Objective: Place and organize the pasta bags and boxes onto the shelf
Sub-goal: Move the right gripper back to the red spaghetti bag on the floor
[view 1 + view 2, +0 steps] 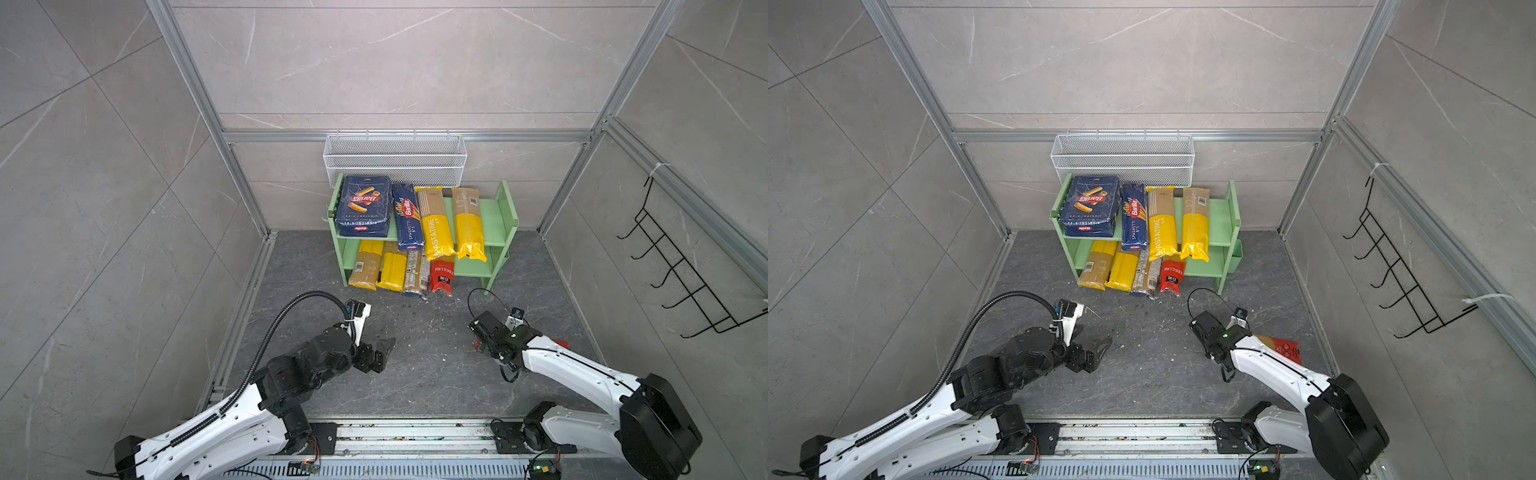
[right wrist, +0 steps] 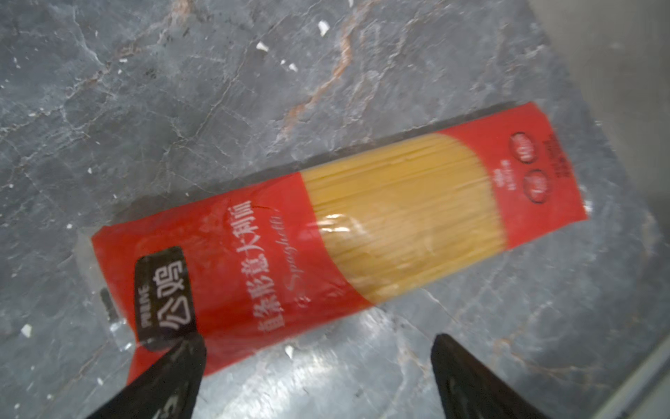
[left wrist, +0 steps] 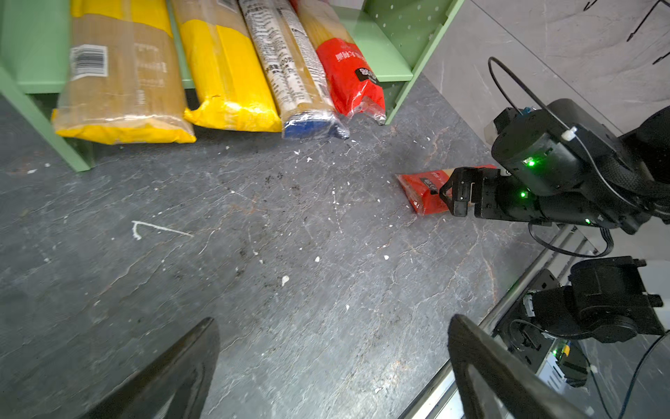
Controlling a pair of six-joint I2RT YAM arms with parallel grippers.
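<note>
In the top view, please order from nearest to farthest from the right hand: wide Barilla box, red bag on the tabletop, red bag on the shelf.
1. red bag on the tabletop: beneath the right hand.
2. red bag on the shelf: lower tier, front end sticking out.
3. wide Barilla box: upper tier, left end.

The shelf is pale green; the wide box and narrow box are dark blue with red oval logos; the yellow bags (four, two per tier) pair bright yellow with clear tan stretches; the printed packet is clear with black-and-white text and a blue end; the red packet and loose packet have red ends, the latter with white lettering, a black label and pale yellow strands; the floor is dark grey, veined, white-flecked; the mesh basket is white; the hook rack is black.
</note>
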